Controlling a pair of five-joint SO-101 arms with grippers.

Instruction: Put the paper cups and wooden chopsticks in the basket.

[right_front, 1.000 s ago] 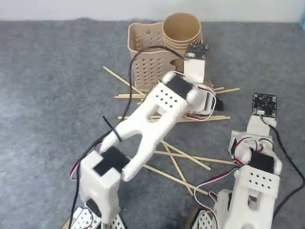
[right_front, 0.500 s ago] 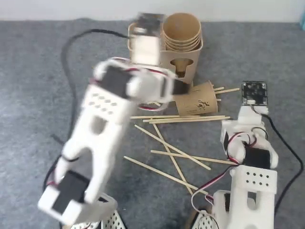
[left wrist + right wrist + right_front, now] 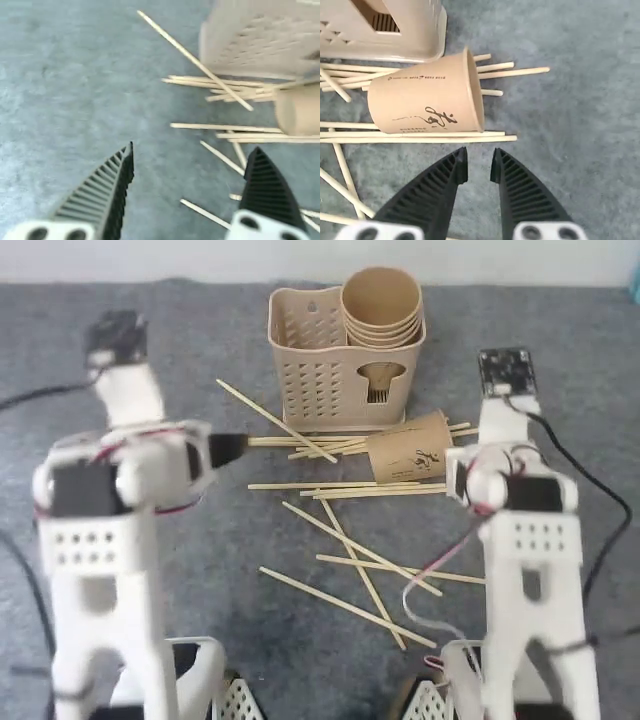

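- Right now my left claw [image 3: 191, 150] is spread wide and holds nothing. It hangs over bare grey table [image 3: 590, 390], off to the left of the basket [image 3: 300, 380].
- My right claw [image 3: 477, 160] is barely parted, with only a narrow slit between the tips, and nothing is in it. It points at the fallen paper cup [image 3: 425, 95] and sits just short of it, not touching.
- That fallen paper cup lies on its side just in front of the basket's right front corner, with its mouth turned toward my right arm's side. It rests on top of some of the wooden chopsticks [image 3: 340, 486].
- A stack of paper cups [image 3: 381, 300] stands upright in the basket's right compartment. Several are nested with their mouths up, and their rims rise above the basket wall.
- The wooden chopsticks are all out on the table:
  - One bundle lies along the basket's front base and runs under the fallen paper cup, its ends sticking out past the mouth.
  - A few lie parallel just on my side of that cup, between it and my right claw.
  - A single slanted one runs from the left of the basket down into the bundle.
  - Several loose ones lie crossed over each other farther toward me, between my two arms.
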